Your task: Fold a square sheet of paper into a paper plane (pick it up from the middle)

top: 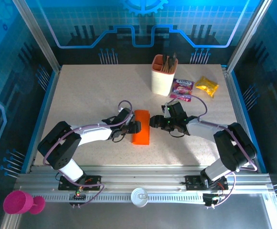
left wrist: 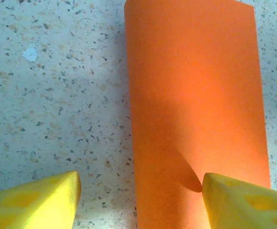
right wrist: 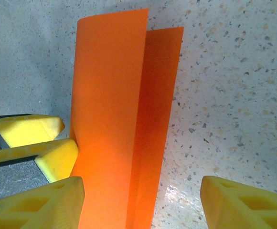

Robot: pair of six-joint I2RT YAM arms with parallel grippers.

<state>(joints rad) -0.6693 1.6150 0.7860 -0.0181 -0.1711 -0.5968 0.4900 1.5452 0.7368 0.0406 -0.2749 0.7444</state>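
Top cam: high, behind my bases, looks down & fwd over whole table (top: 90, 90), far off. L wrist cam peers past my left fingers (left wrist: 33, 202), v. close to surface. R wrist cam same past my right fingers (right wrist: 239, 202), facing opp. way. All 3 share the orange sheet (top: 141, 128); R also catches left fingers.
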